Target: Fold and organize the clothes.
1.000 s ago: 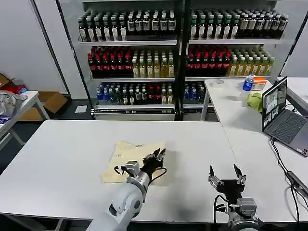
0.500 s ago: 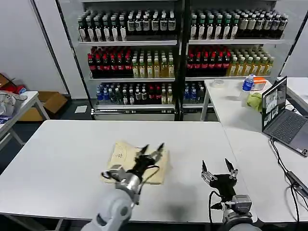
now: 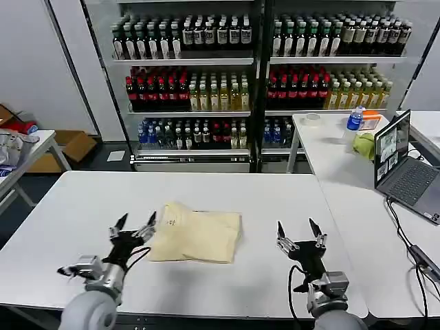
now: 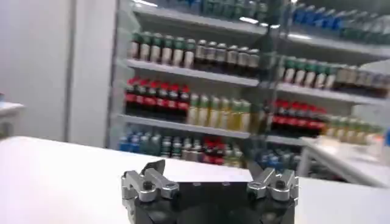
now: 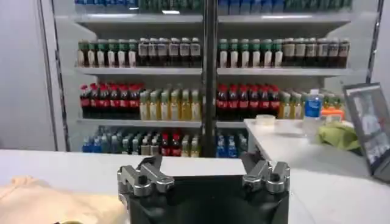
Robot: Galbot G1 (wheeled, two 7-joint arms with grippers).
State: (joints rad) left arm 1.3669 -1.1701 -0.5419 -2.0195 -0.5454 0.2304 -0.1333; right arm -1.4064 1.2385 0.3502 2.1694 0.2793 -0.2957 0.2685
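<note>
- With both pairs of fingers spread wide and holding nothing, the left gripper (image 3: 134,223) hovers just off the near-left edge of the shirt, and the right gripper (image 3: 300,232) hangs well apart from it on the other side.
- From the left fingers, the pale cream-yellow short-sleeved T-shirt of soft thin fabric (image 3: 196,234) lies directly toward the robot's right, well below the fingertips; from the right fingers it lies to the left across a stretch of bare bench.
- That T-shirt rests already folded into a flat, roughly rectangular packet near the middle of the broad white bench (image 3: 69,206), its long axis running left to right across the robot's front, collar end toward the left arm.
- In the right wrist view a corner of the cream cloth (image 5: 55,204) shows low beside the gripper body.
- To my eye the left arm is plainly the nearer one, so any further fold or tidy would most naturally start from that side; the packet looks close to finished.
- Behind the bench stand tall shelves of bottled drinks (image 3: 206,82), and a grey open laptop (image 3: 405,168) sits on the side bench to the right.
</note>
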